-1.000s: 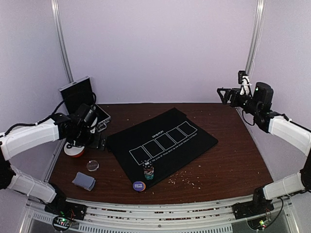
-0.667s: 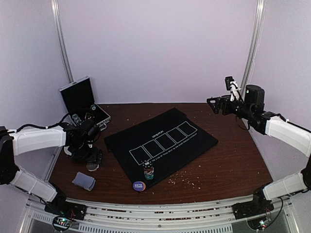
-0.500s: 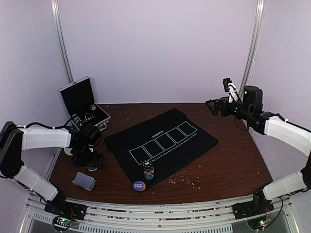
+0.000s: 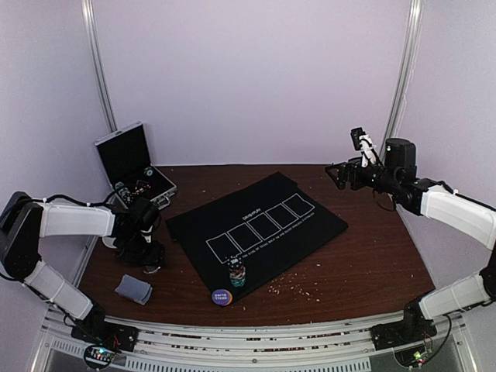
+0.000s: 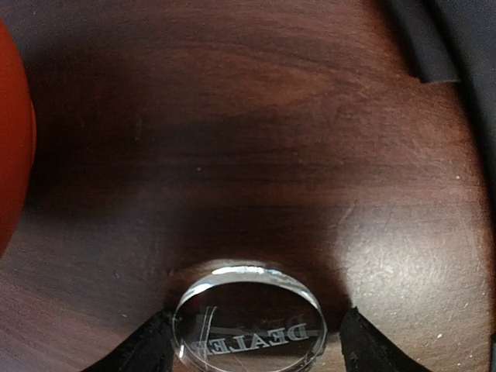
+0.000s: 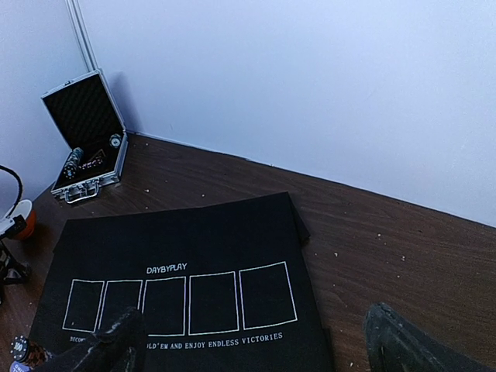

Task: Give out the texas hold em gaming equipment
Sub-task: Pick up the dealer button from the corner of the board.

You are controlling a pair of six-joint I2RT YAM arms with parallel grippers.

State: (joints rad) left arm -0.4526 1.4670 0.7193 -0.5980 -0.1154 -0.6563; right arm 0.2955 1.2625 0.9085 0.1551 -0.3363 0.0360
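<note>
A clear round disc (image 5: 249, 329) marked DEALER lies flat on the brown table. My left gripper (image 5: 252, 341) is down over it, open, one finger on each side. The left finger touches the rim and a small gap shows on the right. From above, the left gripper (image 4: 147, 262) covers the disc. A grey-blue card deck (image 4: 133, 289) lies near the front left. A short chip stack (image 4: 237, 273) and a purple disc (image 4: 222, 296) sit at the front edge of the black mat (image 4: 260, 225). My right gripper (image 4: 335, 172) hangs open and empty above the table's back right.
The open silver case (image 4: 132, 159) stands at the back left, also in the right wrist view as the case (image 6: 85, 136). The red-and-white bowl (image 5: 12, 178) sits just left of the left gripper. The mat (image 6: 186, 287) carries several printed card boxes.
My left gripper has moved from beside the bowl down onto the clear disc, and its jaws have narrowed around it. The right arm has swung a little leftward.
</note>
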